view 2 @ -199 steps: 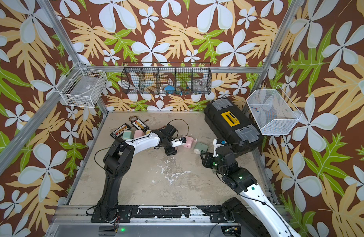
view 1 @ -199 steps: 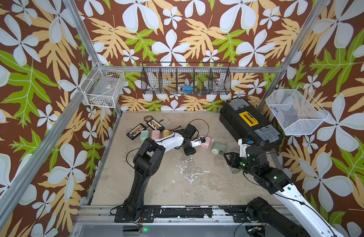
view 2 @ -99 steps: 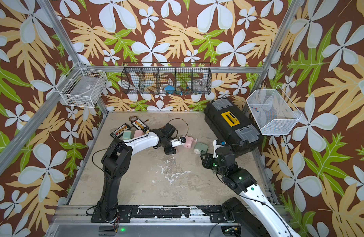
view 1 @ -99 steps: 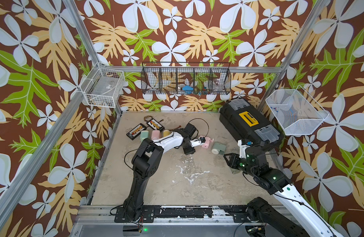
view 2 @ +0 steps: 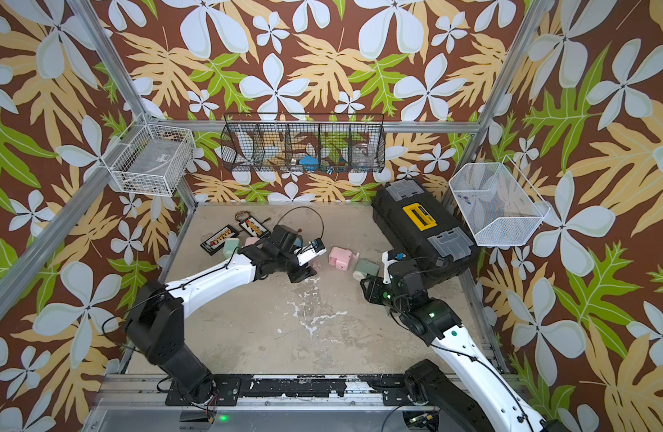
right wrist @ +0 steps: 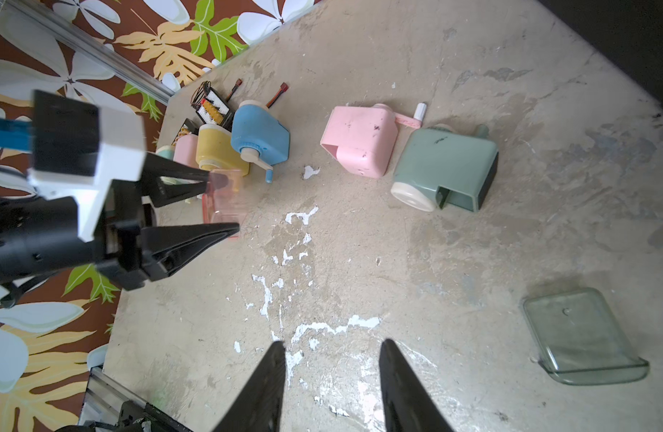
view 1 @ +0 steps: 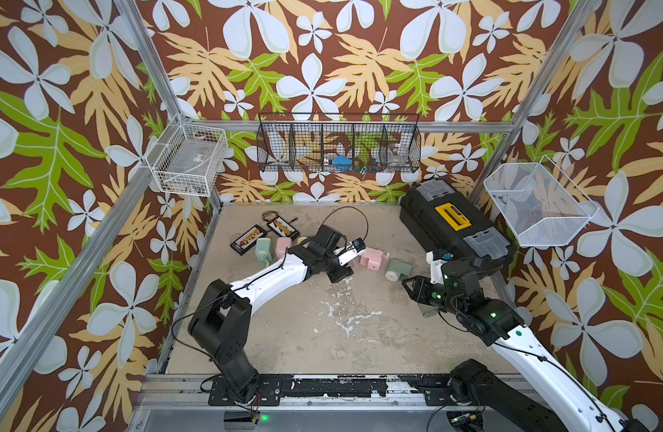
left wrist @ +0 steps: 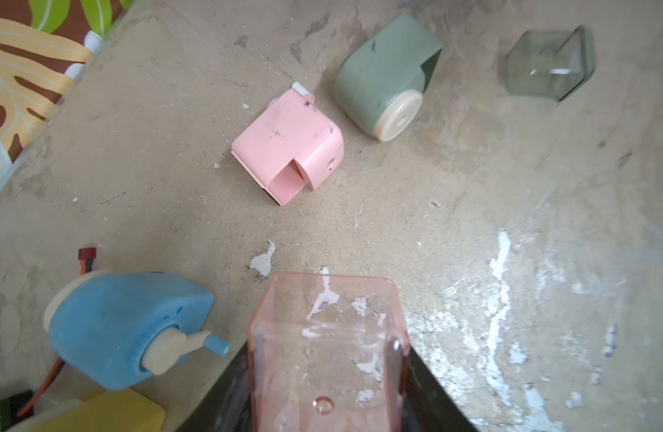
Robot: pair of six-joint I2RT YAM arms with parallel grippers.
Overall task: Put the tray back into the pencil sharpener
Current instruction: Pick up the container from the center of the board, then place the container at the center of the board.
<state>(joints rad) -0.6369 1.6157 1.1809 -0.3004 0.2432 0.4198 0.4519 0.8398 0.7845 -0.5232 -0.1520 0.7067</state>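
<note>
Robot lab cell; aluminium frame; floral-papered walls; wire baskets hung up.

On the worktop, a toolbox lies at two o'clock, a sharpener cluster at ten, a loose tray at three.

The left arm is stretched low over the desk, and the left gripper is set just beside the pink plastic pencil sharpener, on the side away from the right arm. Its black fingers are pressed against two opposite sides of a transparent pink plastic tray. The right arm is bent, and the right gripper is held near the same sharpener on the opposite side, tilted down toward the desk. Its fingers are spread apart, with nothing gripped between them.
</note>
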